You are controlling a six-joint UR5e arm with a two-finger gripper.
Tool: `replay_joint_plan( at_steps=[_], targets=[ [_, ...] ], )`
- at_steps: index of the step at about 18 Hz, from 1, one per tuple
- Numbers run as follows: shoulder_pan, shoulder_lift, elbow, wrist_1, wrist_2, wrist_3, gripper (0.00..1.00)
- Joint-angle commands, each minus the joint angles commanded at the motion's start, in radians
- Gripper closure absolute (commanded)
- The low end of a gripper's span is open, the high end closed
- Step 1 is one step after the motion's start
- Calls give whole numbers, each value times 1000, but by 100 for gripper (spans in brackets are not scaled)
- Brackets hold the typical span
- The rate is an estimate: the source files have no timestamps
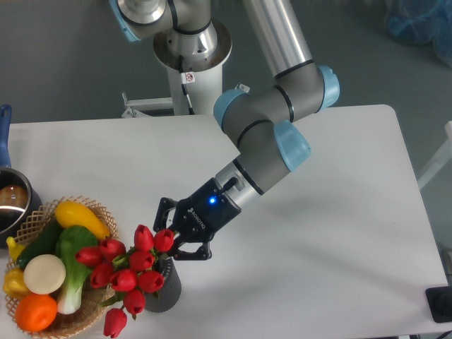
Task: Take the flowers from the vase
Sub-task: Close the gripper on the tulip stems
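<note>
White counter (339, 233) fills my view, with grey floor behind it and the arm's pedestal at the far edge. Near the front left corner stands the short dark ribbed cylinder vase (164, 291), and the bunch of red tulip buds with green stems (131, 272) sits in it, leaning out to the left over the woven wicker basket of vegetables and fruit (90, 319). My black two-finger claw (171, 243) is down at the top of the bunch with its fingers drawn in around the stems just below the upper buds; I judge it clamped on the flowers, though the buds hide the actual contact. I expect the bunch to be light but soft and springy, with buds that crush easily, so the bound stems are the right place to hold. The vase looks light enough to tip or come up with the stems if they drag on its mouth.
</note>
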Motion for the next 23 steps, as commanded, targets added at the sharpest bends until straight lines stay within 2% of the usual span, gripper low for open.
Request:
replay_joint_plan(
  at_steps=[14,23],
  targets=[
    [64,80,12,0,-138,-81,95],
    [78,97,12,0,-184,-83,96]
  ],
)
